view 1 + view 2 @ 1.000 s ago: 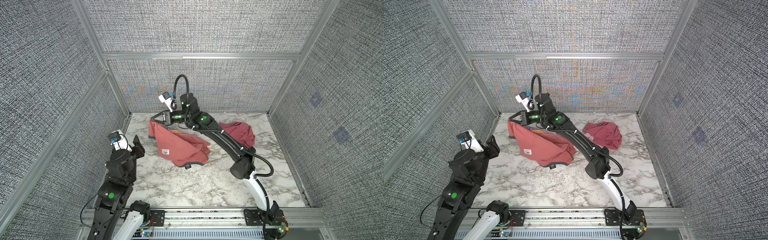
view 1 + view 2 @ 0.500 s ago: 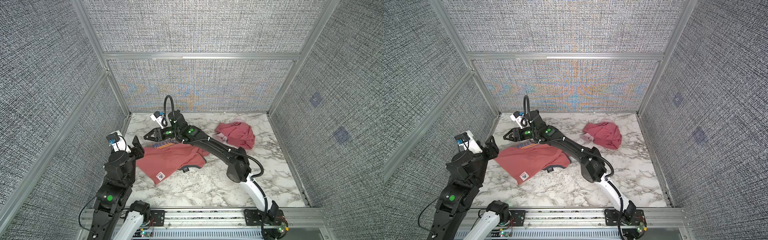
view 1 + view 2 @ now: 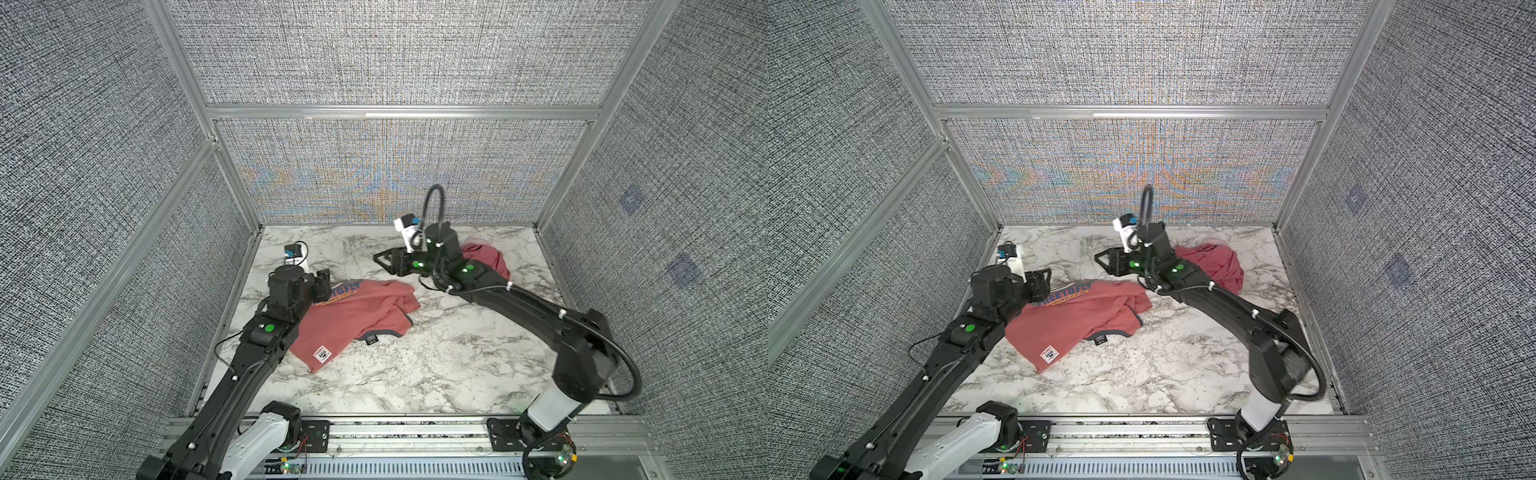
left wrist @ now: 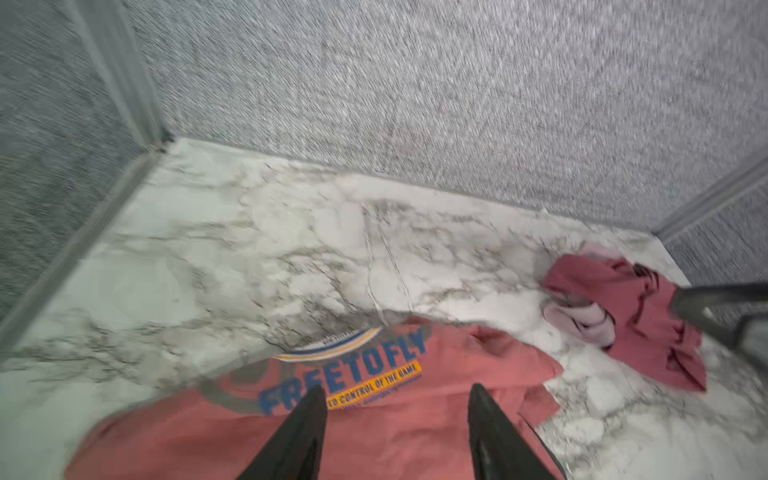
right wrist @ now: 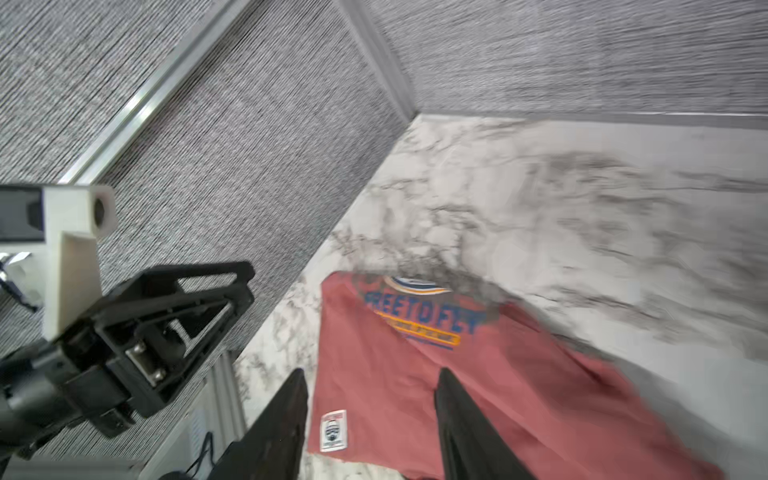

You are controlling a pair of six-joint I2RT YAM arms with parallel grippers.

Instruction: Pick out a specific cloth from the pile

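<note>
The cloth [image 3: 353, 320] [image 3: 1075, 320], a coral T-shirt with grey-blue trim, a blue print and a white patch [image 3: 321, 354], lies crumpled and flat on the marble at centre-left. It lies only a little apart from the pile [image 3: 486, 259] [image 3: 1217, 266], a darker rose-red garment at the back right with a pale pink cloth [image 4: 582, 320] tucked into it. My left gripper [image 3: 321, 284] [image 4: 397, 386] hovers open over the cloth's [image 4: 374, 428] printed edge, with nothing between its fingers. My right gripper [image 3: 380, 259] [image 5: 372, 370] stands open and empty above bare marble, between the cloth [image 5: 457, 395] and the pile.
Grey fabric walls on aluminium posts close in the marble table [image 3: 436, 365] on three sides. A metal rail [image 3: 395, 432] with both arm bases runs along the front. The right arm's forearm [image 3: 519, 303] crosses the table's right half. A small black tag [image 3: 371, 340] sits at the cloth's collar.
The right gripper held the cloth hanging in the air, lowered it at the left, let go and drew back toward the middle. The left gripper reached forward over the cloth.
</note>
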